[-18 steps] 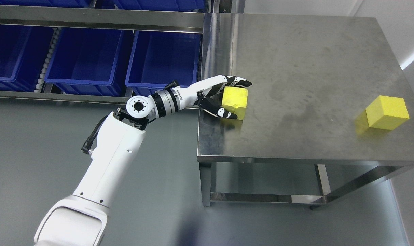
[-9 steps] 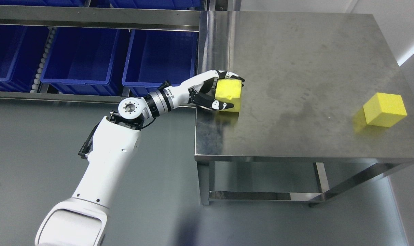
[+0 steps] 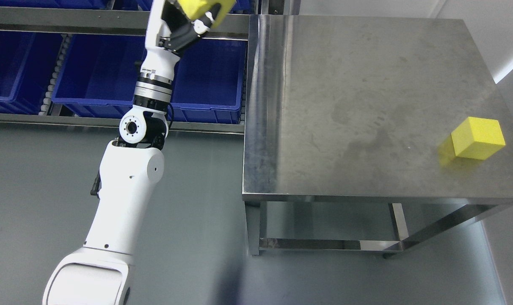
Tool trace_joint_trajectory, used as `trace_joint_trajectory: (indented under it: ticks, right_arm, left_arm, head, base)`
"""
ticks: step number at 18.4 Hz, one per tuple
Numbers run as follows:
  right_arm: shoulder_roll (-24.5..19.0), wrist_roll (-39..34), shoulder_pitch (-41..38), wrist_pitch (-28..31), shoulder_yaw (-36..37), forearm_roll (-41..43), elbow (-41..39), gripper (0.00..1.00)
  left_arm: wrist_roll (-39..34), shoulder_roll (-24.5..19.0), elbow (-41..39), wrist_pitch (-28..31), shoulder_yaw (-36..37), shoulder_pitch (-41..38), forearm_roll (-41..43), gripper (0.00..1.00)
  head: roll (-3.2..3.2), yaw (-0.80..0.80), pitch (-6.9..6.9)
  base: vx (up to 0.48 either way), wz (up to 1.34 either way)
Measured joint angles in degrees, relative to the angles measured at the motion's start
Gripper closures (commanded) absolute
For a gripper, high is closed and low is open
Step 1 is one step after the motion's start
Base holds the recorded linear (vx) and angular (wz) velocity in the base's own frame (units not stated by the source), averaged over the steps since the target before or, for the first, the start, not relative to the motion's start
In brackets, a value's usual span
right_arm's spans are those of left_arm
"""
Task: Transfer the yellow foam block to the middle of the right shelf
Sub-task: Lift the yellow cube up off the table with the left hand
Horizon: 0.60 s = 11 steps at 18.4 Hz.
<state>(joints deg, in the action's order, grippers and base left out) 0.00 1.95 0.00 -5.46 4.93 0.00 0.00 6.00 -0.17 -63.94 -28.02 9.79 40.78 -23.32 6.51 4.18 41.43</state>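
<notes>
My left hand (image 3: 193, 17) is raised to the top edge of the head view, in front of the shelf rail, with its fingers shut on a yellow foam block (image 3: 196, 6). The block is cut off by the frame's top edge, so only its lower part shows. The left arm rises steeply from the lower left. A second yellow foam block (image 3: 478, 138) sits on the steel table (image 3: 345, 106) near its right edge. The right arm does not show.
A shelf at the upper left holds several blue bins (image 3: 95, 72) behind a steel rail (image 3: 70, 19). The table's left edge stands next to the shelf. Grey floor (image 3: 197, 203) lies below.
The left hand has lifted the yellow block off the table's left side and swung it up and left, over the shelf rail at the frame's top.
</notes>
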Motion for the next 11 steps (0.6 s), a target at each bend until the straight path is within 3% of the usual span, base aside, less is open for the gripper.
trace_joint_trajectory:
  ticks: [3,11]
  right_arm:
    - [0.0,0.0,0.0,0.0,0.0,0.0,0.0,0.0]
    - [0.0,0.0,0.0,0.0,0.0,0.0,0.0,0.0]
  left_arm:
    - [-5.7,0.0,-2.7,-0.1,-1.5,-2.5,-0.1,0.52]
    - [-8.5,0.1,-10.9,11.9,-5.4,-8.0,0.0,0.52]
  head:
    - [0.0,0.0,0.0]
    - [0.0,0.0,0.0]
  base:
    - [0.0,0.0]
    - [0.0,0.0]
